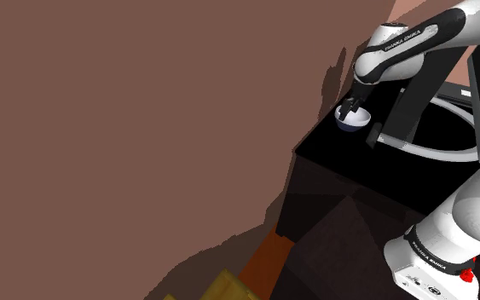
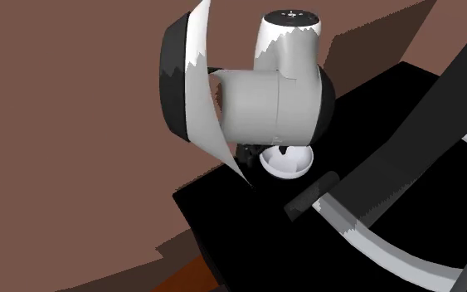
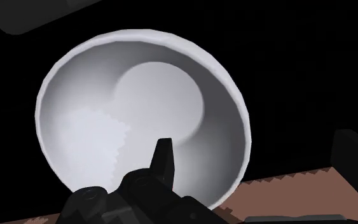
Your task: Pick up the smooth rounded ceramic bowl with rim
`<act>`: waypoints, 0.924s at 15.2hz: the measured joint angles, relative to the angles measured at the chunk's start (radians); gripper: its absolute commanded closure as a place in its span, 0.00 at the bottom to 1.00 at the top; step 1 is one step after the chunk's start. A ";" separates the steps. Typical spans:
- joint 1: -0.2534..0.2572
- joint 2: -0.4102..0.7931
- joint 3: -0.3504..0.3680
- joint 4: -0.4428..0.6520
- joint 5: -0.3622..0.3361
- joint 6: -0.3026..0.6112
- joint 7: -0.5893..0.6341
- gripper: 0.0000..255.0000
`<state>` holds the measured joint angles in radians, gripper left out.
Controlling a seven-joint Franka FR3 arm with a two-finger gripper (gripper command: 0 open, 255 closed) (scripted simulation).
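Gripper [image 1: 355, 109] open, low over white bowl [image 3: 107, 127] at worktop [image 1: 340, 162] corner, close to edge. One finger [image 3: 163, 159] inside bowl, other apparently outside wall, so rim straddled for pinch grasp. Bowl upright on worktop, not lifted. Judgement: closure next; curved wall may slip.

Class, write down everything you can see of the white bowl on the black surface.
The bowl is plain white, smooth and round, with a thin rim and a flat circular floor inside. It stands upright and empty on a black surface, near its edge beside a brown area. The black gripper reaches down into its opening; contact cannot be told.
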<state>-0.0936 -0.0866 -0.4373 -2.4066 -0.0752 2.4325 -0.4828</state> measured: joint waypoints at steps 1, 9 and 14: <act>-0.001 0.010 -0.003 -0.007 0.005 0.016 -0.008 0.00; 0.001 0.036 -0.004 -0.018 0.020 0.052 -0.016 1.00; 0.001 0.036 -0.005 -0.017 0.020 0.052 -0.017 1.00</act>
<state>-0.0926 -0.0510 -0.4419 -2.4237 -0.0549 2.4844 -0.4994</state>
